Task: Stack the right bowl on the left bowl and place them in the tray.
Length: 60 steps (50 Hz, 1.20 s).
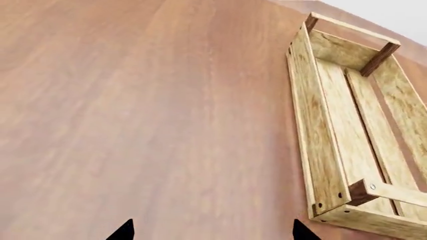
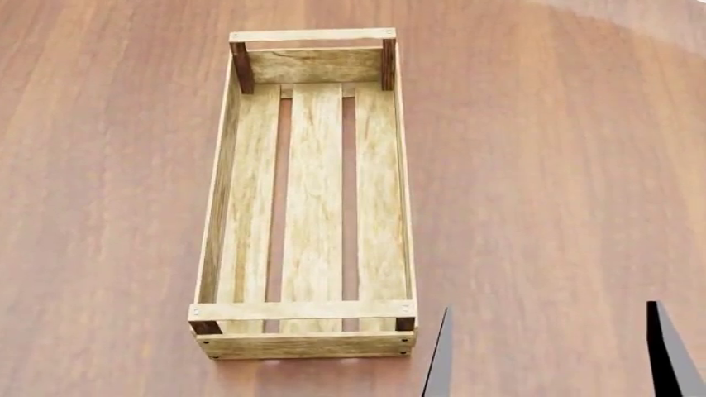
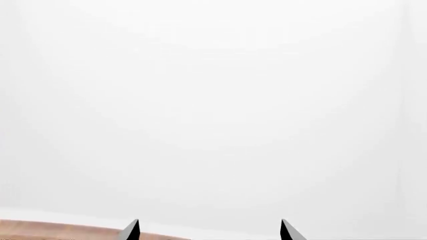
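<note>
Scene: a reddish-brown wooden tabletop (image 2: 551, 165) seen from the robot's head, with one long light-wood tray (image 2: 314, 318) lying lengthwise on it.
Tray: empty; three slats form its bottom, with low plank sides and dark corner posts.
Right gripper (image 2: 551, 351): two dark fingertips rise at the lower edge of the head view, spread well apart with nothing between them. The tray's near corner sits just beside the inner fingertip, on the side toward the other arm.
Right wrist camera: points mostly at blank white background, with only a sliver of table at the edge.
Left gripper (image 1: 213, 231): only its two dark tips show in its own wrist camera, also spread apart and empty, hovering over bare table. The tray lies off to one side of it, near but not touching.
Bowls: neither bowl appears in any view.
Step in hand: judged to be the very start; nothing is stacked or grasped.
Next move: likely calls for bringing the bowls into view, then taking the right bowl.
</note>
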Tool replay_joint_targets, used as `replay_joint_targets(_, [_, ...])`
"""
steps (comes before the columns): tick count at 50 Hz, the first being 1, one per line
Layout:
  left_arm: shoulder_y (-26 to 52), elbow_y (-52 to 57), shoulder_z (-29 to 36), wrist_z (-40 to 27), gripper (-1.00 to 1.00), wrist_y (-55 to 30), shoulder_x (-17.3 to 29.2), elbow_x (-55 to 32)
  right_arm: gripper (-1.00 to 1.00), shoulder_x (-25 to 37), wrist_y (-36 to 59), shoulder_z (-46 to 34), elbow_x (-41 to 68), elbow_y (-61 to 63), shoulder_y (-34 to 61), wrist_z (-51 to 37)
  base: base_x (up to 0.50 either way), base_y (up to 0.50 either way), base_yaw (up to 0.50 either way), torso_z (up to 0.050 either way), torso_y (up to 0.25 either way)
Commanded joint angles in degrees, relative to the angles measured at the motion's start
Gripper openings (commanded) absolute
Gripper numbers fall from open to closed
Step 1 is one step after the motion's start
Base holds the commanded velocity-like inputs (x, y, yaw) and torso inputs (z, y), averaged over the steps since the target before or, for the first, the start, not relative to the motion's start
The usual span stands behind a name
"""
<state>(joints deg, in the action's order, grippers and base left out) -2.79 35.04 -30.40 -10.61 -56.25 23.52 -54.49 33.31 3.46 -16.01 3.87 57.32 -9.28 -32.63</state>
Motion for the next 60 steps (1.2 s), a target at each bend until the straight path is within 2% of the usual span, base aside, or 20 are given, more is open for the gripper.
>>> replay_joint_targets(1, [0.2, -1.7, -1.1, -1.9, 1.0, -3.1, -0.6, -1.0, 1.0, -1.1, -0.2, 1.0, -1.6, -0.4, -0.2, 1.2, 0.0, 0.0, 0.0, 0.0, 0.0])
replay_joint_targets(8, [-1.7, -3.8, 2.8, -0.2, 1.0, -1.6, -1.1, 2.3, 1.0, -0.9, -0.3, 1.1, -1.5, -0.4, -0.2, 1.0, 0.0, 0.0, 0.0, 0.0, 0.0])
replay_joint_targets(15, [-2.7, -4.2, 2.9, -0.7, 1.0, -2.7, -1.7, 1.2, 1.0, -1.0, -0.2, 0.8, -1.6, -0.5, -0.1, 1.0, 0.0, 0.0, 0.0, 0.0, 0.0])
replay_joint_targets(60, [-5.6, -11.9, 4.6, 2.6, 1.0, 3.5, -2.7, 5.8, 1.0, -0.1, -0.1, 1.2, -1.3, -1.0, -0.2, 0.4, 0.0, 0.0, 0.0, 0.0, 0.0])
